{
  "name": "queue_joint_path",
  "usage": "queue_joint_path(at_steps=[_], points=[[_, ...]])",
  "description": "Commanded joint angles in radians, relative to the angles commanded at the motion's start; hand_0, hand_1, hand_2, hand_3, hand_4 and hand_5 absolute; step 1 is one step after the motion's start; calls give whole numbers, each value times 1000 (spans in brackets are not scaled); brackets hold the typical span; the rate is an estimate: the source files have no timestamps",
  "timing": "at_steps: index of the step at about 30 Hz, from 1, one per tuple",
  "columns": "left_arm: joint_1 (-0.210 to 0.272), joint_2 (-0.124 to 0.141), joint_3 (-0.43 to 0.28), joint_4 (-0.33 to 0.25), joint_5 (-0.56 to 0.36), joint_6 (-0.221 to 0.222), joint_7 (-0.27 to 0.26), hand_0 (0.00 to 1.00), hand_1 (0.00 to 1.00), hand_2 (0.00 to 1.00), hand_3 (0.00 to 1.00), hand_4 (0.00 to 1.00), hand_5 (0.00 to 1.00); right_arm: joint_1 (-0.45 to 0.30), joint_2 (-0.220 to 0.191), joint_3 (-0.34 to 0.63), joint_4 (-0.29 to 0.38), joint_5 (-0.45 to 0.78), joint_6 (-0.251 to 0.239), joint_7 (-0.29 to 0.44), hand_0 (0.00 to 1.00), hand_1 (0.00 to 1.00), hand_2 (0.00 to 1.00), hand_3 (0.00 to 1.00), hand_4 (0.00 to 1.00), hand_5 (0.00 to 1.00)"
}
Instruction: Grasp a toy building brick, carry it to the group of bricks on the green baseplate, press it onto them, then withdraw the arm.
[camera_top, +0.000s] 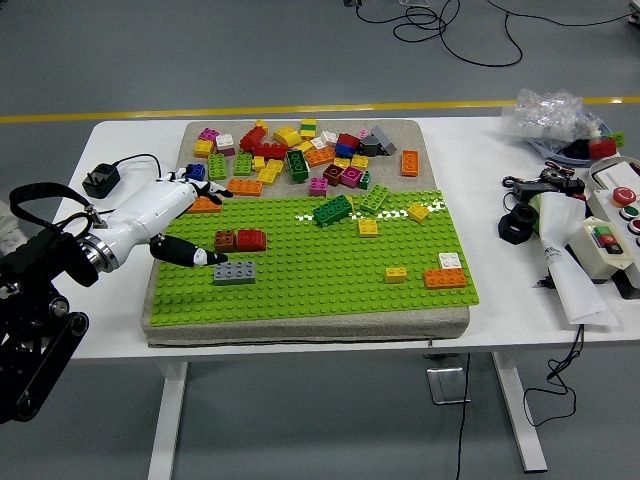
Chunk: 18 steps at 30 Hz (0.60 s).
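Left hand (185, 215) low over the green baseplate (330, 285), fingers (190, 256) spread and gripping nothing, thumb beside the grey brick (234, 272), probably for pressing or just released.

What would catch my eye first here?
The bright green baseplate in the middle of the table, with a heap of colourful bricks along its far edge. Then the robot's white left hand, reaching in from the left, thumb near a grey brick.
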Motion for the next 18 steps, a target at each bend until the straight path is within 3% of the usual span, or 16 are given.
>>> queue_joint_path(at_steps=[3,4,10,18], points=[[-4,-3,25,13,0,5,-1,965,772,568,609,899,228,0,0,-1,0,3,-1,0,780,714,752,695,950,693],[-5,-4,30,16,0,6,-1,947,754,541,568,887,185,0,0,-2,0,3,-1,1,780,714,752,696,950,693],[-32,-29,90,101,0,31,-2,943,750,539,560,885,177,0,1,-2,0,6,-3,1,780,714,752,696,950,693],[-66,-54,114,195,0,58,-6,942,753,550,573,899,168,1,1,-3,0,8,-2,0,780,715,752,697,950,693]])
